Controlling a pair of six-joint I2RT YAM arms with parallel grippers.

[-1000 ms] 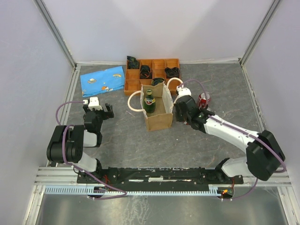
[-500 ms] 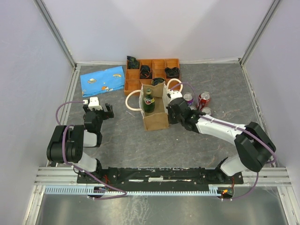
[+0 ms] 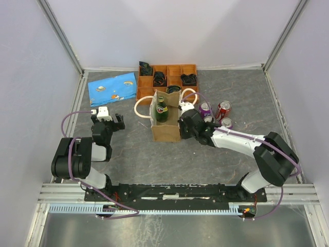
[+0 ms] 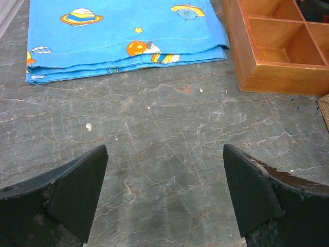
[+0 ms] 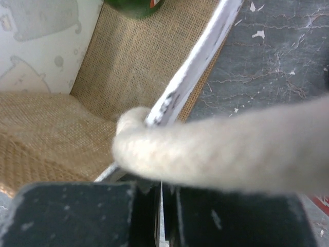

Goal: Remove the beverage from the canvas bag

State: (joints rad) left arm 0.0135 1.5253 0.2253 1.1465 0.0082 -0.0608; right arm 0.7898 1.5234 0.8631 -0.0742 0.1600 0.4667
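Note:
The canvas bag (image 3: 165, 131) stands upright in the middle of the table, with cream looped handles (image 3: 140, 109) on both sides. A green glass bottle (image 3: 161, 109) stands inside it. My right gripper (image 3: 181, 121) is shut and empty against the bag's right wall rim. In the right wrist view the jaws (image 5: 160, 193) are shut beside the white rim edge, a cream handle (image 5: 231, 149) crosses just above them, the burlap inside (image 5: 128, 67) shows, and the bottle's base (image 5: 134, 5) is at the top. My left gripper (image 3: 106, 115) is open and empty over bare table (image 4: 164, 190).
An orange-brown compartment tray (image 3: 175, 68) with dark items stands behind the bag; its corner shows in the left wrist view (image 4: 267, 77). A blue patterned pouch (image 3: 112, 88) lies at the back left (image 4: 123, 36). Several drink cans (image 3: 223, 109) stand right of the bag.
My right gripper has moved left with its shut jaws against the bag's right wall, and the bag slid left with it. More cans now show on the right. The left arm has not moved.

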